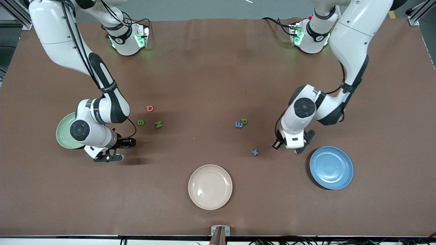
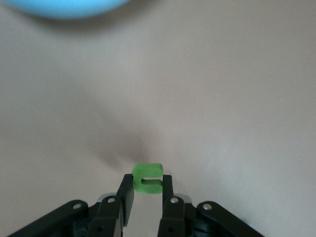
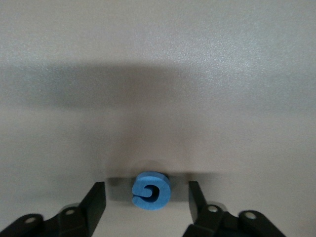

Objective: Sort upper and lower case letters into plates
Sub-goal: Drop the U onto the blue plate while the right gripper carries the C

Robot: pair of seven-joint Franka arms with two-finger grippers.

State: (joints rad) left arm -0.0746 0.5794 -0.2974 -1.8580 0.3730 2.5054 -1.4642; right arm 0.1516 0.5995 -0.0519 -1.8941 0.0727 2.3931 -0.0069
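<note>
Both arms low at the brown desk (image 1: 218,68), one small letter at each hand.

We note the round blue plate (image 1: 331,167) beside the left hand (image 2: 146,197), which is clamped on a small green foam letter (image 2: 147,177), apparently bound there. Near the round mint-green plate (image 1: 66,132), the right hand (image 3: 147,197) stands apart, straddling a small blue foam letter (image 3: 151,190) lying unheld on the desk, ready for closing.

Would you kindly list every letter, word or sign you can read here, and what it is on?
"G": red letter.
"B": green letter.
"N": green letter.
"P": green letter.
"E": blue letter.
"x": blue letter.
Green letter in the left gripper: perhaps "c", unsure.
Blue letter between the right gripper's open fingers: perhaps "e", unsure.
Print on the right arm's band: too small.
</note>
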